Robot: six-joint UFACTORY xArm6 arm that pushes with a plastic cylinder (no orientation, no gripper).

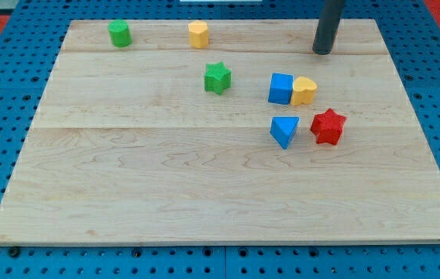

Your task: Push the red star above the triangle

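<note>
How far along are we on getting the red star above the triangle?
Nothing looks done yet: the red star sits beside the blue triangle, on the view's right of it, apart, not above. In hand: my tip stands near the board's top edge, well clear of every block. Left: the whole push, with the blue cube and yellow heart occupying the spot above the triangle.

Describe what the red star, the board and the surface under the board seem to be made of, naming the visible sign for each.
Red star: probably plastic, matte, with fine ridged faces, possibly printed.
Board: light wood, smooth, with visible grain and plank seams.
Blue surface underneath: rigid sheet with regular holes, probably pegboard; material unclear.
</note>
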